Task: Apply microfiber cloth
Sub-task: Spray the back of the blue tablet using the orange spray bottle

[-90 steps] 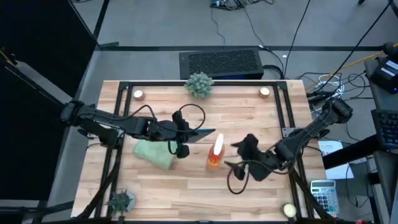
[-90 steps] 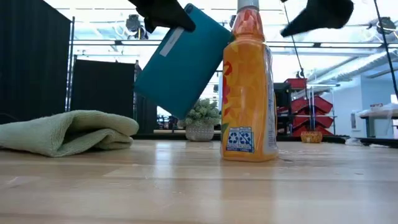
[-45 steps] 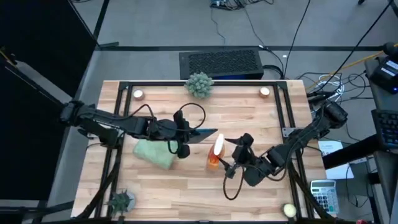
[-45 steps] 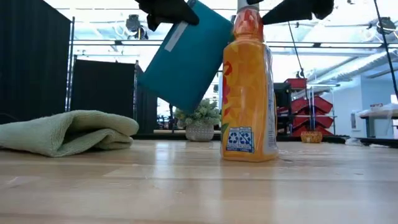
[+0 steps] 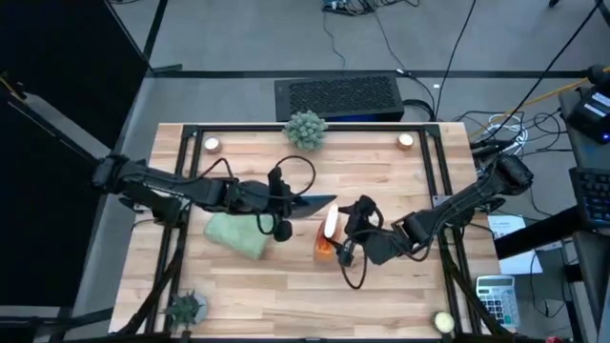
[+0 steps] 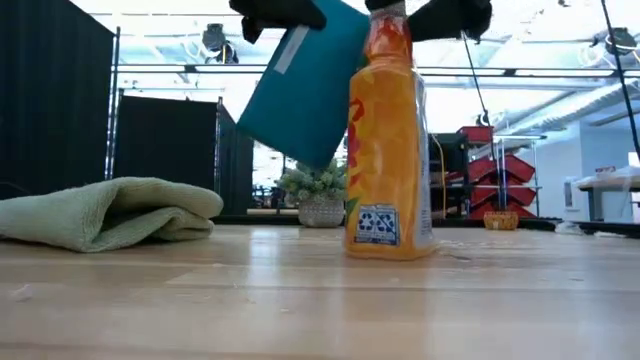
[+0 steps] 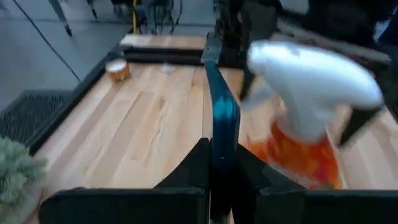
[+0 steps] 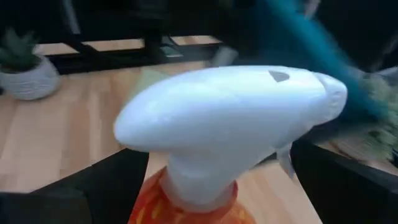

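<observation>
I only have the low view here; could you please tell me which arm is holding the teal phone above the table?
Observer: The left gripper holds the teal phone, clamped edge-on.
Operator: And the dark shape at the bottle's top?
Observer: That is the right gripper, at the white spray head of the orange spray bottle.
Operator: Is anything touching the microfiber cloth?
Observer: No; the microfiber cloth lies on the table beside the left arm, with neither gripper on it.

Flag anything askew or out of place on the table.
The spray bottle stands upright, with the right end effector at its white head. The cloth lies bunched, untouched, while the left end effector holds the phone aloft.
</observation>
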Robot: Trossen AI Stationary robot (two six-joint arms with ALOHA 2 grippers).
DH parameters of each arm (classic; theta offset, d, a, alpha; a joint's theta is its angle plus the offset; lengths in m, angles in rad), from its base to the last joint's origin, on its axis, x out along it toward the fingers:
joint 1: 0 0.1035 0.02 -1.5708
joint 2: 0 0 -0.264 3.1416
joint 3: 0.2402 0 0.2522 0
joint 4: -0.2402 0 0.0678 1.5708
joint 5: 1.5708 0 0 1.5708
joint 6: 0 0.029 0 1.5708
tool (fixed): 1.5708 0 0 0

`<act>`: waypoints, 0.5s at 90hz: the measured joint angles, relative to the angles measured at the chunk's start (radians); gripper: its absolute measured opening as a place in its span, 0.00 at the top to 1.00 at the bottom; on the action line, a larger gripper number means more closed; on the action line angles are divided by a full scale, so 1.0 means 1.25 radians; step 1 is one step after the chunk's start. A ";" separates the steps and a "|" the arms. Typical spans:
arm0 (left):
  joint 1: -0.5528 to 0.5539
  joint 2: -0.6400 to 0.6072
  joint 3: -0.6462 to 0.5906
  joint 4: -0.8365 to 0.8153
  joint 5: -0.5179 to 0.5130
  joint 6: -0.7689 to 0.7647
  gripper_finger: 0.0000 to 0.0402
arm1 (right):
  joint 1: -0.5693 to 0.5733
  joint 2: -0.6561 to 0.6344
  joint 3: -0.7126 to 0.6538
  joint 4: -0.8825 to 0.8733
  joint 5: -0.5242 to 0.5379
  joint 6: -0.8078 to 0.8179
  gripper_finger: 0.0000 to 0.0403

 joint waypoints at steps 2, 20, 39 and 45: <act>0.006 0.003 0.000 0.006 0.012 0.005 0.97 | 0.000 0.000 0.000 0.000 0.000 -0.001 0.07; 0.061 0.043 0.000 0.108 0.108 0.016 0.97 | 0.000 0.000 0.000 0.007 0.000 -0.020 0.07; 0.112 0.048 0.000 0.233 0.208 -0.019 0.97 | 0.000 0.000 0.000 0.034 0.001 -0.077 0.07; 0.117 0.048 0.000 0.240 0.239 -0.031 0.97 | -0.002 0.000 0.000 0.049 0.003 -0.098 0.07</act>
